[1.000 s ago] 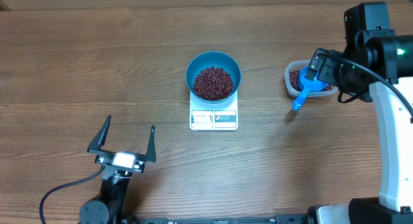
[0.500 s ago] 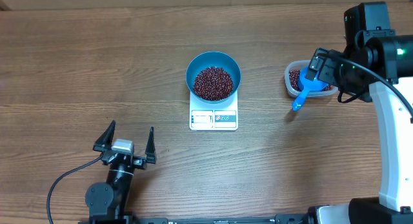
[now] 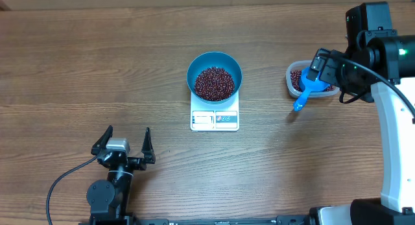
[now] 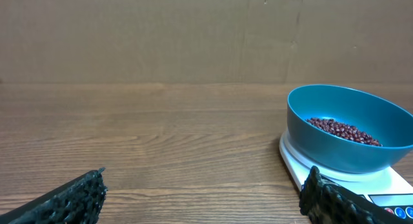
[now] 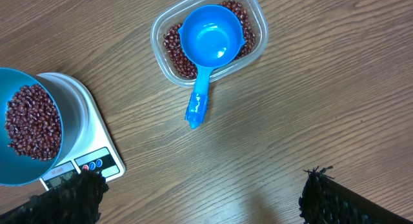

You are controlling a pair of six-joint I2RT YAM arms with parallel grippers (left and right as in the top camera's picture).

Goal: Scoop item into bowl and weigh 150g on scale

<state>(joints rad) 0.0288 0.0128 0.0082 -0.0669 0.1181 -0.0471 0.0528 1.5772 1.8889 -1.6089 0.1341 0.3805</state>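
The left gripper (image 3: 127, 133) has drawn back toward its base at the near left, jaws spread wide and empty. The right gripper (image 5: 203, 179) hangs equally wide at the far right, holding nothing, above the blue scoop (image 5: 210, 40) lying in the clear tub (image 5: 257, 38). At centre, the teal bowl (image 3: 193, 68) of beans (image 3: 214, 83) sits on the scale (image 3: 214, 120).

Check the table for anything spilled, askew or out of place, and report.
Nothing stands out. The beans sit inside the bowl, which rests on the scale, with no strays visible on the wood. The scoop lies in the clear tub, its handle sticking out over the rim.
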